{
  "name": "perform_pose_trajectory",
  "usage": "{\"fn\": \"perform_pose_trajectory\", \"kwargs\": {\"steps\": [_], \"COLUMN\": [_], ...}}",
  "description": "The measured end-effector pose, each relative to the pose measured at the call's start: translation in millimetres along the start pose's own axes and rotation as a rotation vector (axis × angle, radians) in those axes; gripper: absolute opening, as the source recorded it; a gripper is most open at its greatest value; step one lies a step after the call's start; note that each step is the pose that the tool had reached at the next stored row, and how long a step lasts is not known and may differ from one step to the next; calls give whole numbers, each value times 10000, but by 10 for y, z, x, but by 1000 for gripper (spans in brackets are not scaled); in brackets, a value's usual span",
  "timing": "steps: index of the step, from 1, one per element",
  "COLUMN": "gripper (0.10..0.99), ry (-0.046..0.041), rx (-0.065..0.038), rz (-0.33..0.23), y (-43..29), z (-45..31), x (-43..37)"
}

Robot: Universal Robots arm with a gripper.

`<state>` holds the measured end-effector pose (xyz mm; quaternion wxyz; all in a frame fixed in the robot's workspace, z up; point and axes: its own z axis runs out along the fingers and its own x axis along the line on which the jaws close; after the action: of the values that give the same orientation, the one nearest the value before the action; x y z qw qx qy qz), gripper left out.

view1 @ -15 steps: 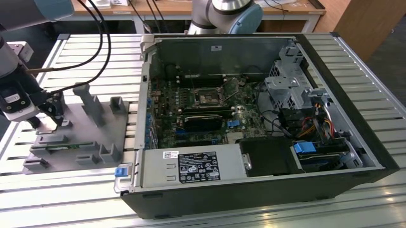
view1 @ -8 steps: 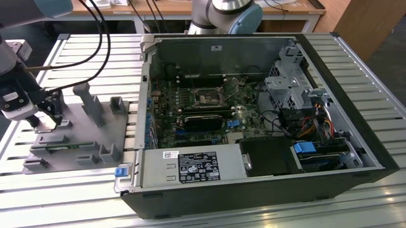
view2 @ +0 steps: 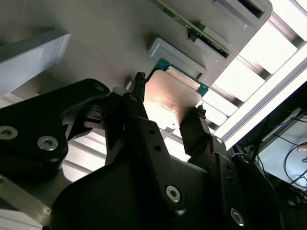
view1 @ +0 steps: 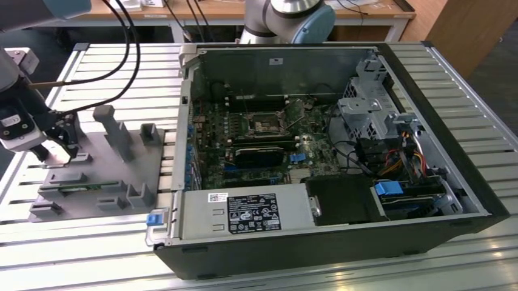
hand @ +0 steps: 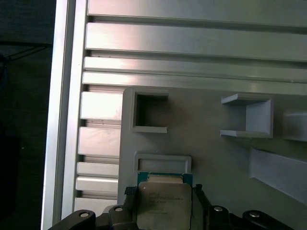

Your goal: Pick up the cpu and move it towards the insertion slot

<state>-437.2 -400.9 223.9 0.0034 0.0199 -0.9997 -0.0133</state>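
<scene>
1 hand [view2: 169, 96] grips the cpu [hand: 163, 203] flat, top upward.

We see a grey plastic fixture plate [view1: 97, 173] lying on the slatted aluminium surface [view1: 81, 248], just beside an open black computer case [view1: 324, 248].

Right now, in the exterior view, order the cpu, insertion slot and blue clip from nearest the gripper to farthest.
1. The cpu, held by the gripper.
2. The insertion slot, on the motherboard.
3. The blue clip, at the exterior view's right.

Glare on the cpu [view2: 168, 103]; table [view2: 271, 45] slats overexposed.
</scene>
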Motion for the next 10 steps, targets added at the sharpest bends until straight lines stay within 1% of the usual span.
{"fn": "perform_pose_trajectory", "kwargs": {"steps": [10], "gripper": [541], "ry": [0], "rx": [0], "rz": [0], "y": [2], "z": [-56], "x": [0]}}
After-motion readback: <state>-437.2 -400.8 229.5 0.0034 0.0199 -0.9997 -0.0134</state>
